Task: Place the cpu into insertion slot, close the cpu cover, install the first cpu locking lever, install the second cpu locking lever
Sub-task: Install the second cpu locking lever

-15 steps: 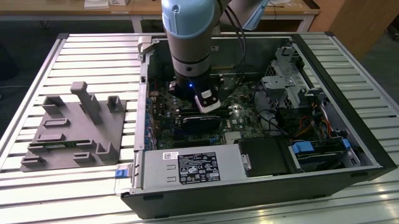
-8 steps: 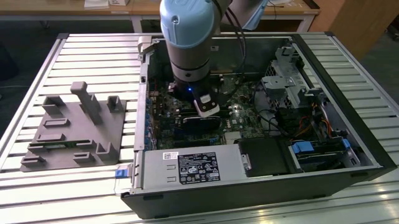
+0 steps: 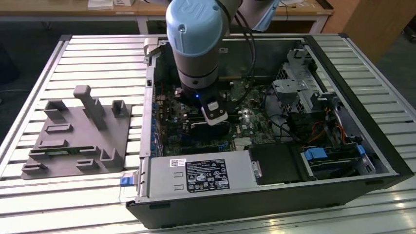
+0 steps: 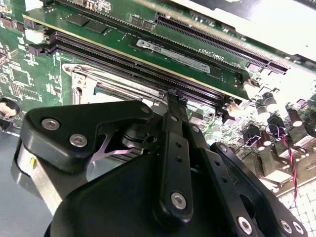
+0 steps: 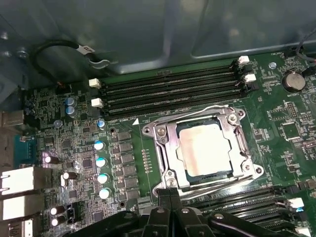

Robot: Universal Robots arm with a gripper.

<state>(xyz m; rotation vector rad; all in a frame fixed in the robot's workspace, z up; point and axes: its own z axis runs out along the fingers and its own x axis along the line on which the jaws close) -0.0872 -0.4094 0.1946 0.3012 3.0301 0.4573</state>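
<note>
One cpu (image 5: 205, 148) sits seated in its socket on the green motherboard (image 5: 276, 123), framed by the cpu cover (image 5: 163, 143), which lies closed flat around it in the first wrist view. The end effector (image 5: 170, 197) hovers just beside the socket's near edge, its black fingers (image 4: 175, 148) drawn together with nothing visibly between them. A white label (image 3: 204, 175) on the grey power supply carries print too small to make out. Much of the socket is hidden behind the end effector in the second wrist view.
</note>
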